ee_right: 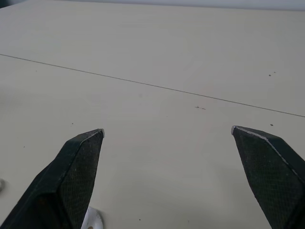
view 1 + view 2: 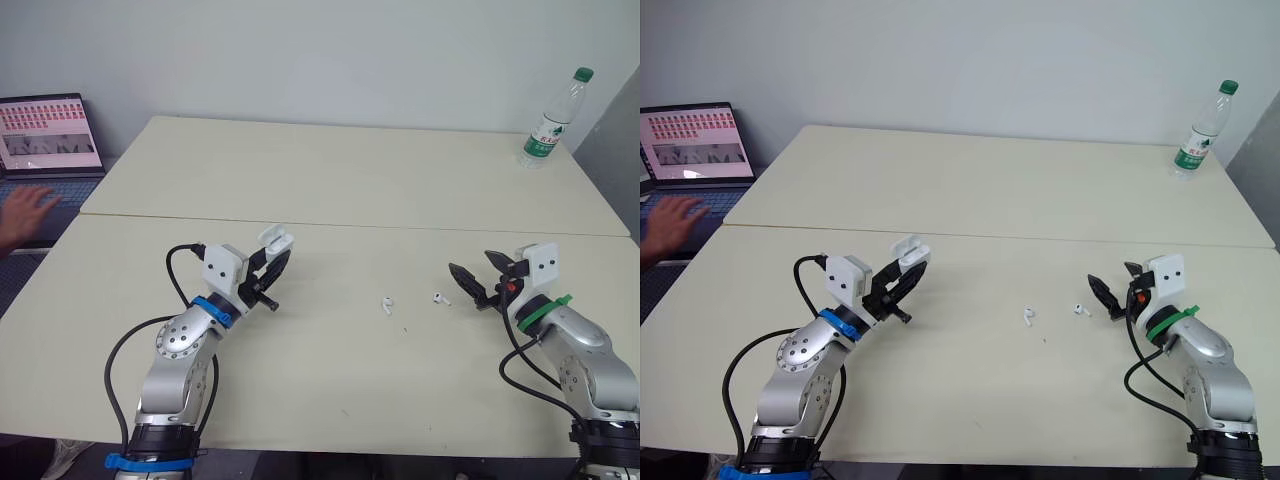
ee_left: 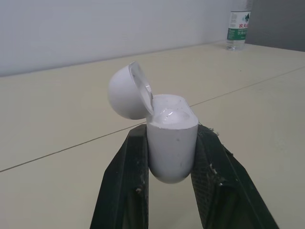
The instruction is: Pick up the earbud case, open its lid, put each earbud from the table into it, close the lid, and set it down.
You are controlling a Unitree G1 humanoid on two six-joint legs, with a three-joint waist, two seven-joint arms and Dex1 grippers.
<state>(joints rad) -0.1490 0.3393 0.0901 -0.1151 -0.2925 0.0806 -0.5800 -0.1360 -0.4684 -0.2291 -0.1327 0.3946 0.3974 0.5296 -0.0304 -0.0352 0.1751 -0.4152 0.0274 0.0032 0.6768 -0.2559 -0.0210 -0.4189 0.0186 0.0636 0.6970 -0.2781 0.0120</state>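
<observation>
My left gripper (image 2: 274, 257) is shut on the white earbud case (image 2: 277, 240), held above the table (image 2: 330, 180) with its lid flipped open; the left wrist view shows the case (image 3: 171, 138) upright between the two black fingers (image 3: 125, 181), its cavity empty. Two white earbuds lie on the table: one (image 2: 386, 305) near the middle, the other (image 2: 439, 298) just to its right. My right gripper (image 2: 472, 272) stands open right beside that second earbud, nothing between its fingers. In the right wrist view a bit of an earbud (image 1: 91, 219) peeks out by one finger.
A plastic water bottle (image 2: 553, 118) with a green cap stands at the far right corner. A laptop (image 2: 48, 135) sits off the table's left edge, with a person's hand (image 2: 22, 215) over its keyboard. A seam (image 2: 400, 227) crosses the tabletop.
</observation>
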